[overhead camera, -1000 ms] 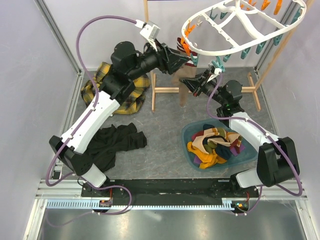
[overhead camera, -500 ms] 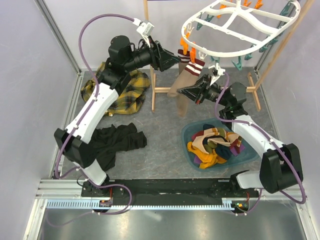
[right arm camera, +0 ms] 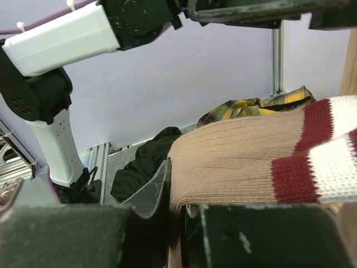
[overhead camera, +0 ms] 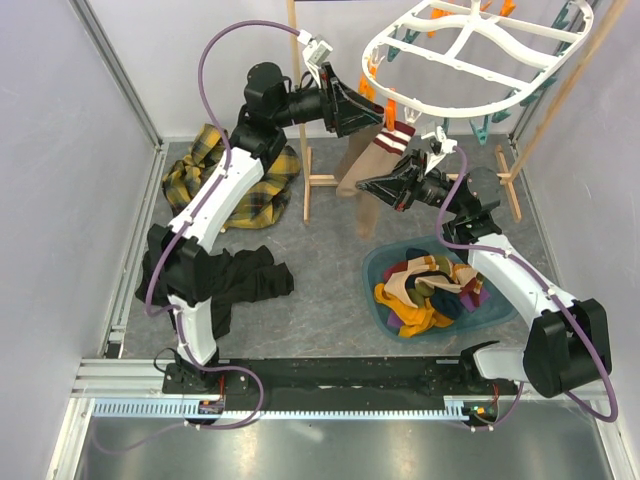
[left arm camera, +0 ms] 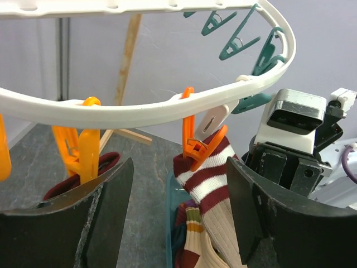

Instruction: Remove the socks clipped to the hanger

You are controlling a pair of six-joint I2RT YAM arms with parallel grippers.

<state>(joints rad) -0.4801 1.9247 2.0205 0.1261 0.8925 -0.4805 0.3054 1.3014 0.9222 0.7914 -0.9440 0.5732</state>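
Near right, a teal basin (overhead camera: 370, 280) holds loose socks (overhead camera: 425, 295). Just beyond it, the right gripper (overhead camera: 362, 183) pinches the leg of a hanging beige striped sock (overhead camera: 360, 165), its jaws nearly closed. Farther back, the left gripper (left arm camera: 178, 162) stands wide open on either side of the orange clip (left arm camera: 199, 149), holding nothing. This clip fastens the sock's cuff to the hanger (overhead camera: 450, 106).

Your overhead view crops the hanger (overhead camera: 455, 102) at the top. Your right end effector (right arm camera: 173, 209) hides part of the beige sock (right arm camera: 234, 151).
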